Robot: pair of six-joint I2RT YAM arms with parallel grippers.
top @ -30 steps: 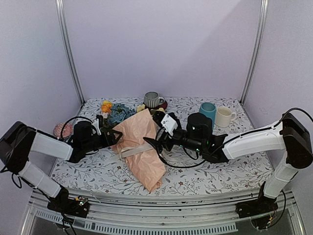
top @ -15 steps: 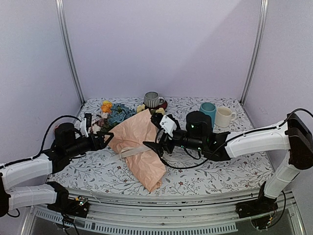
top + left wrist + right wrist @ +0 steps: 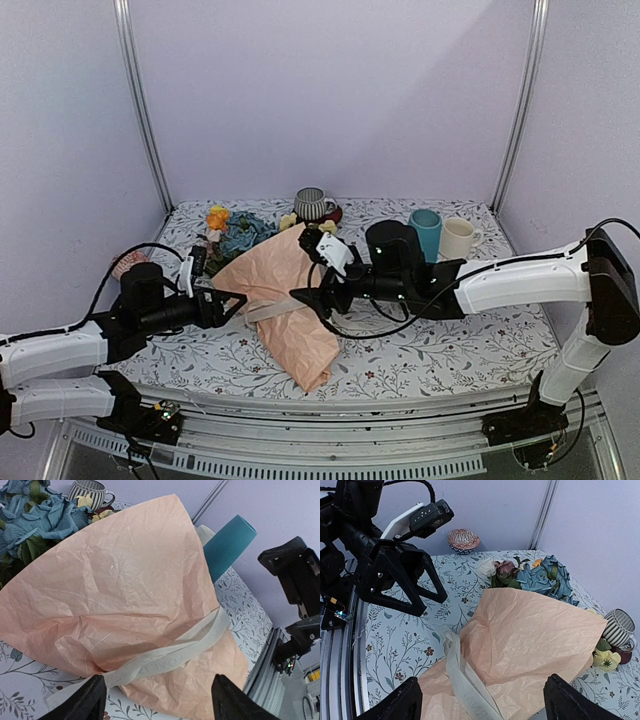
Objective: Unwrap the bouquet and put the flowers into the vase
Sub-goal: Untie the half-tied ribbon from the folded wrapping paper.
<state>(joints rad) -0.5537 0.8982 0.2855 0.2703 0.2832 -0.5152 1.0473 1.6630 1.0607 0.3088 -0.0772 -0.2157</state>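
Behind the bouquet [image 3: 283, 280] stand vase [image 3: 427, 226] and striped cup [image 3: 313, 203].

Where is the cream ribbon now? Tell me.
In the top view, the cream ribbon circles the middle of the bouquet, left of centre, between the left gripper and the right gripper.

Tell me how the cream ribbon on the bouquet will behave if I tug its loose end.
The ribbon looks flat, thin and limp, so it will likely flop rather than hold shape. It lies loosely around the crinkled paper, but a tug may still drag the whole light-looking bouquet along unless it is pinned.
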